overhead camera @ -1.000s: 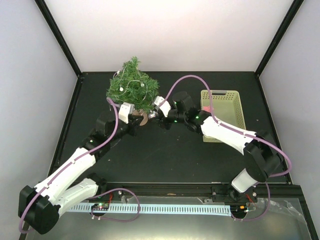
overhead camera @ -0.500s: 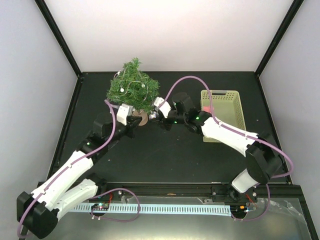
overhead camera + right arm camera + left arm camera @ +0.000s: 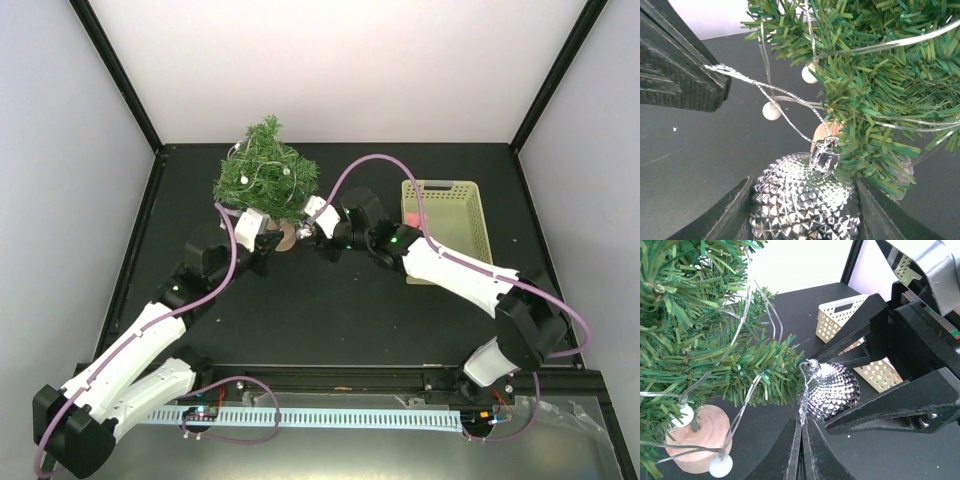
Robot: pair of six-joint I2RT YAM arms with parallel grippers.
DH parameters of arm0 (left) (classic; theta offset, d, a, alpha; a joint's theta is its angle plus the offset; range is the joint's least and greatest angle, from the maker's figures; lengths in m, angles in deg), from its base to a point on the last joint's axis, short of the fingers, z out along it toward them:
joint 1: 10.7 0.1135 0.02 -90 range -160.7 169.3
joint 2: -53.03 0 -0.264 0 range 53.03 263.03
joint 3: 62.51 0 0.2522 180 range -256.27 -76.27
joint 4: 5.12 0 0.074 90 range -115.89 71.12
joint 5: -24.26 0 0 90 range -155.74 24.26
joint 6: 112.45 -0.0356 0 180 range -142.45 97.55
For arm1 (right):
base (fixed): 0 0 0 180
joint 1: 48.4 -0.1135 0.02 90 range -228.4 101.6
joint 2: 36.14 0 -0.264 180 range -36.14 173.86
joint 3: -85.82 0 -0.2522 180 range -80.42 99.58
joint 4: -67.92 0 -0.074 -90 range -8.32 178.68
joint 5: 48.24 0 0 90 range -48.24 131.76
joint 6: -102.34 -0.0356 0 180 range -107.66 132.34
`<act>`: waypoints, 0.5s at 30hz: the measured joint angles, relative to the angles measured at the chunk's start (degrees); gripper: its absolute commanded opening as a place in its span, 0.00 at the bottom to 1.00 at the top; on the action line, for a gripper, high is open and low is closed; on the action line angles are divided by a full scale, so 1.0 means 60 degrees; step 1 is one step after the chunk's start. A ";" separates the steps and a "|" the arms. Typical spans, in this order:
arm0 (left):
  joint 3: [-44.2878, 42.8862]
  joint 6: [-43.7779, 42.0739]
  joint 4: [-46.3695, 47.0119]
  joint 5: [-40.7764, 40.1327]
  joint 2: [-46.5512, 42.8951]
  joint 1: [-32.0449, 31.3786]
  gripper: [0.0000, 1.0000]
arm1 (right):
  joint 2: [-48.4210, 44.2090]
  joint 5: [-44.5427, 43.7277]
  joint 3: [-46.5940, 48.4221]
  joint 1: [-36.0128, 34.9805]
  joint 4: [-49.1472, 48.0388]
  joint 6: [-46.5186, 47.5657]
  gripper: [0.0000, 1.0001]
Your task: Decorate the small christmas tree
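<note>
The small christmas tree (image 3: 265,170) stands at the back left on its wooden disc base (image 3: 697,437). My right gripper (image 3: 804,190) is shut on a silver studded bauble (image 3: 800,207), one finger on each side, just below the tree's lower branches (image 3: 880,75). My left gripper (image 3: 803,422) is shut on the bauble's silver hanging string (image 3: 802,407) and holds the loop taut beside the bauble (image 3: 832,390). In the top view both grippers meet at the tree's right foot, and the bauble (image 3: 303,233) is barely visible between them.
A thin wire with white bead lights (image 3: 771,111) winds through the branches and hangs close to the string. A pale green lattice basket (image 3: 445,230) holding something pink (image 3: 410,217) sits behind the right arm. Black frame posts and walls bound the table.
Both grippers have stayed almost in place with the bauble and string. Neither grip has changed.
</note>
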 measured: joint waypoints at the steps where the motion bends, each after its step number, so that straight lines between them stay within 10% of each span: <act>1: 0.0000 -0.0073 0.0036 0.0000 0.0000 0.0000 0.02 | -0.0033 -0.0025 -0.0015 -0.0025 -0.0011 0.0000 0.34; 15: 0.0004 -0.0739 0.0157 0.0477 -0.0470 0.0000 0.02 | -0.0965 -0.0430 -0.0415 -0.0182 0.0047 0.0000 0.38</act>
